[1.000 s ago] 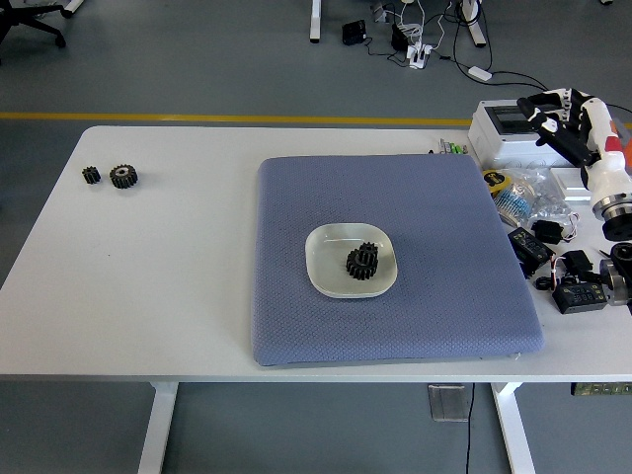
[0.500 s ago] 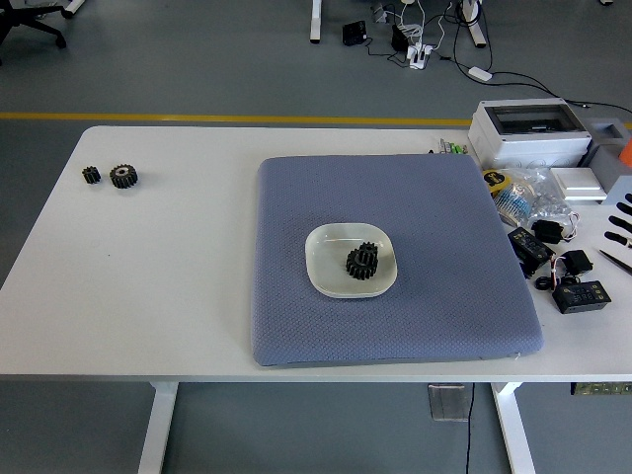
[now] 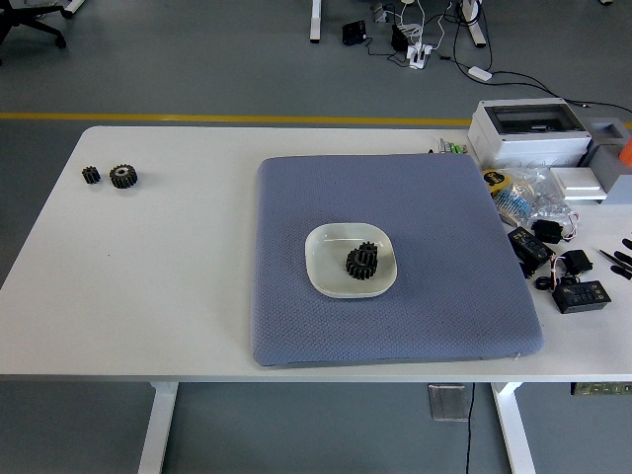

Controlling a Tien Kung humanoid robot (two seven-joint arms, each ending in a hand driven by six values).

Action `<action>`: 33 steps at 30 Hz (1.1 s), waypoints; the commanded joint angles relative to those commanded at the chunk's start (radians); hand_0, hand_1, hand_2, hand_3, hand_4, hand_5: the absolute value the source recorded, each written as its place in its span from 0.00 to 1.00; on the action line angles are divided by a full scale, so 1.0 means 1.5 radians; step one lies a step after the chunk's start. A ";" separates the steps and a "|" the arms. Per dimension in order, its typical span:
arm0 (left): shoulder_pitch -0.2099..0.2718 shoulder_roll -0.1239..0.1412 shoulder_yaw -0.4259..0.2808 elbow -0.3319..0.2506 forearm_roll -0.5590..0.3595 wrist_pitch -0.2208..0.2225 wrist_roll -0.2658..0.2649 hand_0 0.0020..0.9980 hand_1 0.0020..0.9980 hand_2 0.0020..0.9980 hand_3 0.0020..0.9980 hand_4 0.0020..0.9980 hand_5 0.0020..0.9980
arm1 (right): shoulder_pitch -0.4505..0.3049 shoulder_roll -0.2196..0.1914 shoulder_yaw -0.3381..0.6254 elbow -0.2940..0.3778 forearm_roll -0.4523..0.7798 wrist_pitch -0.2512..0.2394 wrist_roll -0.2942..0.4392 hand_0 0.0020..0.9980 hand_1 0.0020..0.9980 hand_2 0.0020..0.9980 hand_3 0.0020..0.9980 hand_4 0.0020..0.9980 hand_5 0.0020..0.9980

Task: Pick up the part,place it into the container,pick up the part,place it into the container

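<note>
Right hand (image 3: 622, 255): I see only a few dark fingertips at the right picture edge, over the counter (image 3: 148, 286); the rest is cut off, so I cannot judge open or closed. Left arm does not show.

Gears in the white dish (image 3: 331, 262): two dark gears (image 3: 362, 260) overlap; I cannot tell whether one lies on the other or merely touches it. Tooth detail too small to read.

Clutter at the counter's right end: clear bag (image 3: 523, 193), black adapters (image 3: 553, 272), cables; contents too small to identify. An orange object (image 3: 625, 153) is cut by the right edge. The counter's legs run off the bottom edge.
</note>
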 joint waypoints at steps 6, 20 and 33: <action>-0.006 0.004 0.001 0.000 -0.004 0.000 -0.001 0.72 0.68 0.68 0.57 0.61 0.57 | 0.009 0.003 0.001 0.001 -0.003 0.004 -0.003 0.71 0.73 0.78 0.76 1.00 0.83; -0.013 0.001 -0.004 0.000 -0.002 0.000 -0.002 0.72 0.68 0.69 0.57 0.61 0.57 | 0.007 0.001 0.013 0.004 -0.002 0.011 -0.011 0.71 0.73 0.77 0.75 1.00 0.83; -0.010 -0.002 -0.007 0.000 0.001 -0.001 -0.002 0.72 0.68 0.69 0.57 0.61 0.57 | 0.008 0.001 0.016 0.010 -0.007 0.005 -0.013 0.70 0.72 0.77 0.74 1.00 0.83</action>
